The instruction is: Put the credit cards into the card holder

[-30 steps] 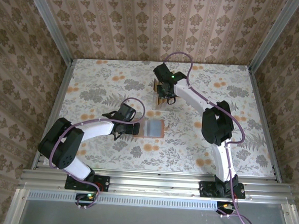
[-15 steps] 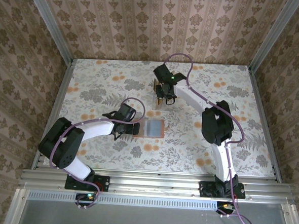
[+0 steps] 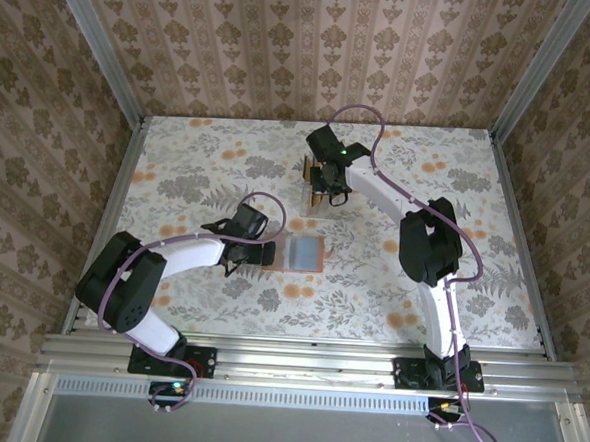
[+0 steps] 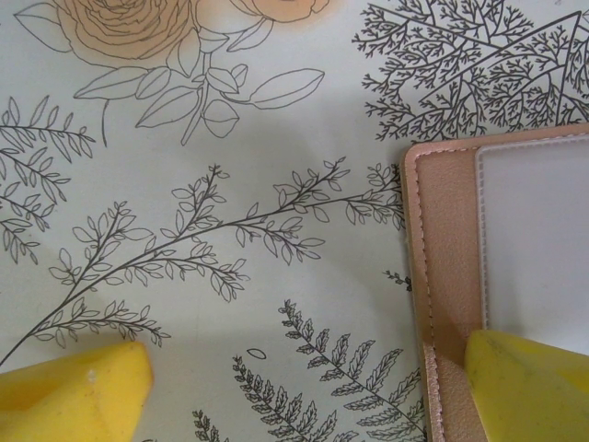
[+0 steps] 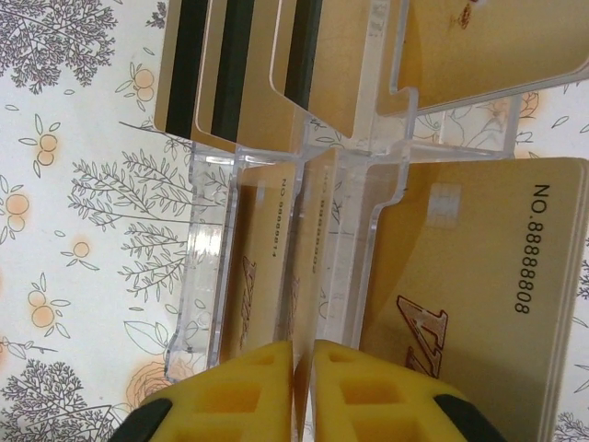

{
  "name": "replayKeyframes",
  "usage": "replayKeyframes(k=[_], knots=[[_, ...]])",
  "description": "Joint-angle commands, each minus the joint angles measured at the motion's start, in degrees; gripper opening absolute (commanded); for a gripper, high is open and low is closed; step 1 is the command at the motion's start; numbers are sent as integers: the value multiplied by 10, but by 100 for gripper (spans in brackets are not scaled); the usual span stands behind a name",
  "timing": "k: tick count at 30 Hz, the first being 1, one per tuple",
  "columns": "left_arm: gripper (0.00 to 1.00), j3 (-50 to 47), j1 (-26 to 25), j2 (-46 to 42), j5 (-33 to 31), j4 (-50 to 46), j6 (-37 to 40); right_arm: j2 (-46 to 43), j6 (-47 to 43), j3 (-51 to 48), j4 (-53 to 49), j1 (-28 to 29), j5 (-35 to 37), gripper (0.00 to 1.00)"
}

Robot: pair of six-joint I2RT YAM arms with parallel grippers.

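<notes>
**A:** Which step am I on?

**B:** The pick, by the look of it. Your right gripper [image 5: 294,391] is at the clear stand [image 5: 354,184], which stands beyond the card holder [image 3: 303,253] and apart from it. The yellow pads are drawn nearly together, and the thin edge of the middle credit card [image 5: 304,276] runs into the slit between them. I judge that it is not yet pinched; the pads are still closing.

**A:** And the next move?

**B:** Finish closing on the card, then lift straight along the slot until the card clears the stand's walls. Then carry it back to the card holder and line its short edge up with the clear pocket [image 4: 543,230].

**A:** Anything in the way?

**B:** The other credit cards [image 5: 479,276] sit close on both sides in the same stand. A further row shows its black stripes behind them. A tilted pull could drag a neighbour or tip the stand.

**A:** What about the card holder's end?

**B:** It lies open and flat on the floral table [image 3: 198,165]. Your left gripper [image 4: 304,396] is at its left edge with the jaws wide apart and nothing between them. One pad is over bare table and the other over the holder's stitched border. I can't tell whether that pad presses down. It sits near the pocket, so it may crowd your approach.
</notes>
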Motion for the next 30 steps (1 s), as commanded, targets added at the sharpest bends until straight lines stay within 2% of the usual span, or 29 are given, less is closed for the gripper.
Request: replayKeyframes(k=[1,10,20,26,30], knots=[[90,-5,6,22,16,19,13,5,5,20,-16,-3,-4,12],[90,-3,6,22,17,17,13,-5,4,29,-19,-3,-9,0],[90,2,6,23,19,13,15,-96,15,-2,3,-3,-39,0],[90,5,6,19,14,4,15,-186,37,-85,53,8,-78,0],[90,5,6,13,7,-4,14,-257,70,-204,130,24,-113,0]])
